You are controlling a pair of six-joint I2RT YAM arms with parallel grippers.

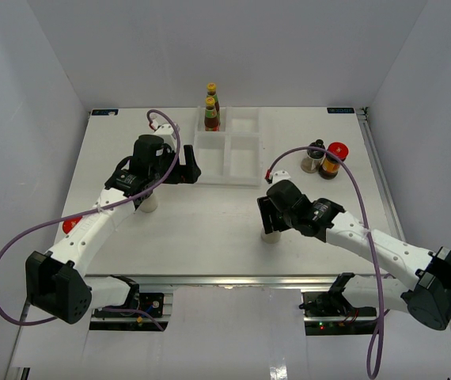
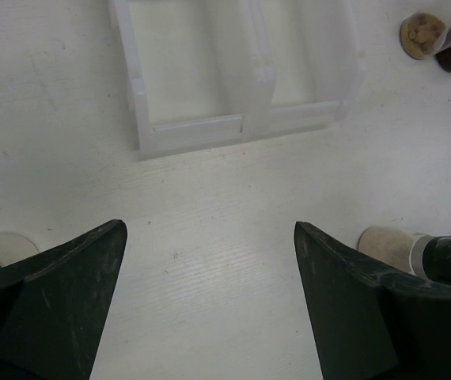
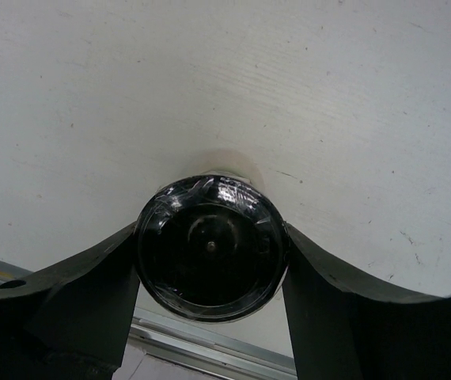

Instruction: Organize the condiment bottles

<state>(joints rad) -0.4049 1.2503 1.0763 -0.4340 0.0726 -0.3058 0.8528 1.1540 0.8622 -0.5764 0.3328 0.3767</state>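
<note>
The step in hand looked to be the pickup of one black-capped shaker (image 3: 210,257), which stood upright on the table (image 1: 202,237) toward its front edge, well apart from the white divided tray (image 2: 202,127). The right gripper (image 3: 210,232) straddled the cap from above with a finger pressed against each side, so the shaker appeared pinched, its base apparently on the table. The left gripper (image 2: 210,227) hovered with its jaws spread wide over bare table just in front of the tray, holding nothing. The next move probably called for a straight lift, a carry across to the tray and a careful lowering into a vacant compartment, keeping the shaker upright and clear of the dividers. The tray held a nearer sauce bottle (image 1: 211,119) and a farther sauce bottle (image 1: 212,95), both red with yellow caps, one behind the other at its far-left corner; whether they shared a compartment could not be told. The two near compartments and the far-right one showed nothing inside. Outside the tray, a second black-capped shaker (image 1: 314,154) stood just beside a red-lidded amber jar (image 1: 332,162) to the right, a pale shaker (image 1: 148,203) sat half hidden by the left arm, and a red lid (image 1: 69,226) peeped out beside that arm.
</note>
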